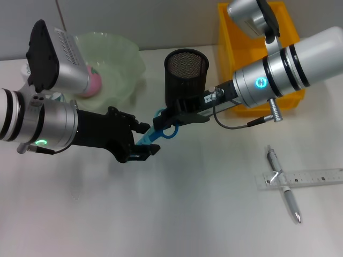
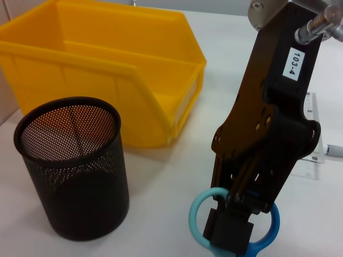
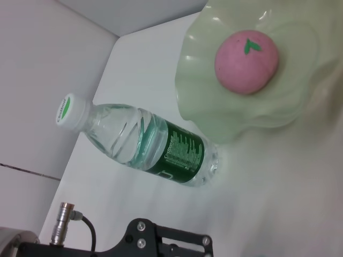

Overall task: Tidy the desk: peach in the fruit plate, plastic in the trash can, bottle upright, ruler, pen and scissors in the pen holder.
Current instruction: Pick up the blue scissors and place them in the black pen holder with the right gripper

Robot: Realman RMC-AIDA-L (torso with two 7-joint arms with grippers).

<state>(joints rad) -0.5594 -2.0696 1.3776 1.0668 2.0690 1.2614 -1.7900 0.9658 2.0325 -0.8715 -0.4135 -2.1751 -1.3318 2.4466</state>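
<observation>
Blue-handled scissors (image 1: 167, 131) (image 2: 199, 218) hang above the table just in front of the black mesh pen holder (image 1: 186, 75) (image 2: 75, 171). My right gripper (image 1: 174, 119) (image 2: 233, 219) is shut on their handles. My left gripper (image 1: 146, 140) sits at the blade end, its fingers spread on either side of the blade. The pink peach (image 1: 94, 83) (image 3: 246, 61) lies in the pale green fruit plate (image 1: 126, 59) (image 3: 214, 112). A clear bottle (image 3: 150, 144) with a green label stands upright beside the plate. The pen (image 1: 284, 184) lies across the ruler (image 1: 305, 178) at the right. Plastic is in view.
A yellow bin (image 1: 236, 48) (image 2: 107, 69) stands behind and to the right of the pen holder, partly under my right arm. The wall runs along the back of the table.
</observation>
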